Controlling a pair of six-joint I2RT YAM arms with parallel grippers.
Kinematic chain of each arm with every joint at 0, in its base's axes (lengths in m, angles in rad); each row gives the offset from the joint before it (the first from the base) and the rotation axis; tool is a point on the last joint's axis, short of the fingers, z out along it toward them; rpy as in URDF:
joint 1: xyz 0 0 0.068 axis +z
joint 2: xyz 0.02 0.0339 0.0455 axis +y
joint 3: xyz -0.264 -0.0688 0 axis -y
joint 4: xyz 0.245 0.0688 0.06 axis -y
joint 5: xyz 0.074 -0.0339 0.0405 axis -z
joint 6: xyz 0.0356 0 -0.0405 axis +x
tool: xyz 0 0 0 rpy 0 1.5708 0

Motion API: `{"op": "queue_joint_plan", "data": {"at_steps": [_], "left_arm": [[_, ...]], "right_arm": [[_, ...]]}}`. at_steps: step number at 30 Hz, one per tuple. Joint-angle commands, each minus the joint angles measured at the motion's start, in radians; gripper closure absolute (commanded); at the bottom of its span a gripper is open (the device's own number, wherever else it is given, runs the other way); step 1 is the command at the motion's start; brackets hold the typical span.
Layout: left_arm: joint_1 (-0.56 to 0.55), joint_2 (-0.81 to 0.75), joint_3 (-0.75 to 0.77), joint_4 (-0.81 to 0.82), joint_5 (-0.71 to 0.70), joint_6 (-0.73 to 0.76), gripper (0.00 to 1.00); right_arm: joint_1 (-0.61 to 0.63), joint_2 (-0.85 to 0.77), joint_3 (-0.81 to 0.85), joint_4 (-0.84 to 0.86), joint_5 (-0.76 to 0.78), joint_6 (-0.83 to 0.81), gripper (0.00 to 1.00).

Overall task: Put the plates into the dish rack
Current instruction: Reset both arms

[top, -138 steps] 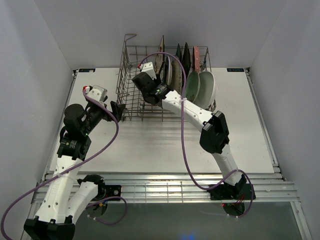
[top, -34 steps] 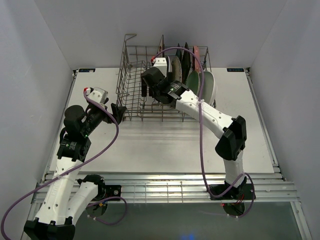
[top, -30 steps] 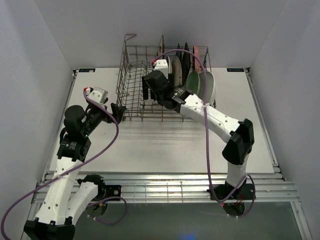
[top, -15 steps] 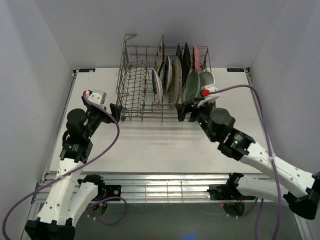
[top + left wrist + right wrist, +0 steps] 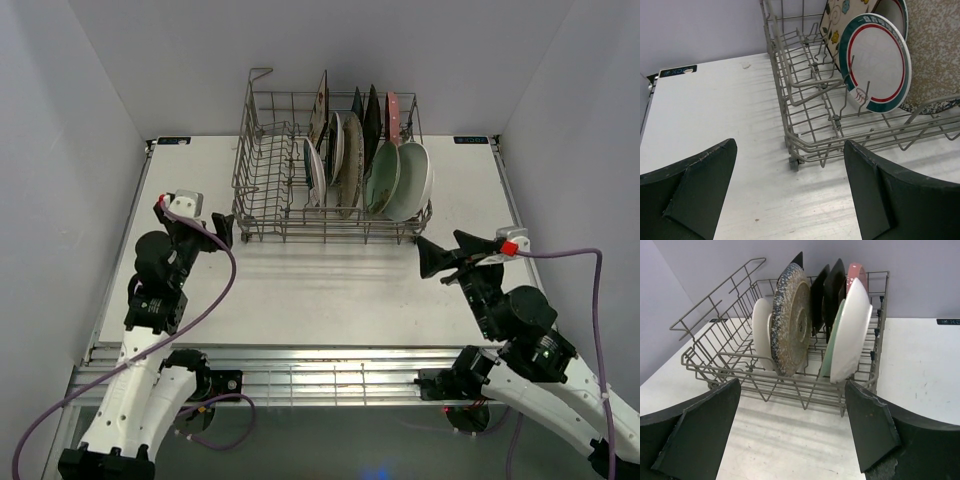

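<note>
Setting: a white tabletop (image 5: 320, 290), closed in by plain pale walls (image 5: 90, 120) on the left, far and right sides, with metal rails (image 5: 330, 375) along the near edge.

Item, dish rack (image 5: 262, 200): grey wire. It stood at the far middle of the tabletop, with its tall looped handle at the far left corner.

Item, plates (image 5: 352, 160): these stood on edge in the rack's right-hand part, packed side by side.

Item, my left pincer (image 5: 222, 228): its fingers were spread and held nothing. It hung just off the rack's near left corner, apart from the wire.

Item, my right pincer (image 5: 447, 255): its fingers were spread wide and held nothing. It hung near the rack's near right corner, on the near side, and did not touch it.

Notes by view:
- The overhead camera gave mostly plate edges.
- My left wrist camera gave the face of a green-and-red-rimmed plate (image 5: 875, 62), leftmost in the row. A second rimmed plate (image 5: 892, 12) and the cream flowered square (image 5: 840, 15) stood behind it.
- My right wrist camera gave the speckled grey plate (image 5: 792, 317) broadside. It also showed the white oval plate (image 5: 852, 325) nearest the right wall, the mint plate (image 5: 832, 347) pressed against the oval's left side, and the black squares (image 5: 832, 287) and pink plate (image 5: 857, 270) at the far end.
</note>
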Motion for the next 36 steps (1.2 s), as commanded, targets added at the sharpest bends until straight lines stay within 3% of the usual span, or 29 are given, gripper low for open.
{"op": "queue_joint_plan", "data": {"at_steps": [1,8,17,36], "left_arm": [[0.037,-0.063,-0.026,0.026,0.039,-0.010,0.02],[0.066,-0.152,-0.147,0.060,0.140,0.005,0.02],[0.068,-0.146,-0.155,0.045,0.082,-0.105,0.02],[0.068,-0.149,-0.175,0.097,0.045,-0.096,0.02]], "right_arm": [[0.001,-0.124,-0.058,-0.052,0.034,0.033,0.10],[0.001,-0.359,-0.176,-0.069,0.057,0.070,0.10],[0.001,-0.290,-0.224,-0.079,0.086,0.103,0.10],[0.002,-0.332,-0.247,-0.094,0.106,0.109,0.10]]}}
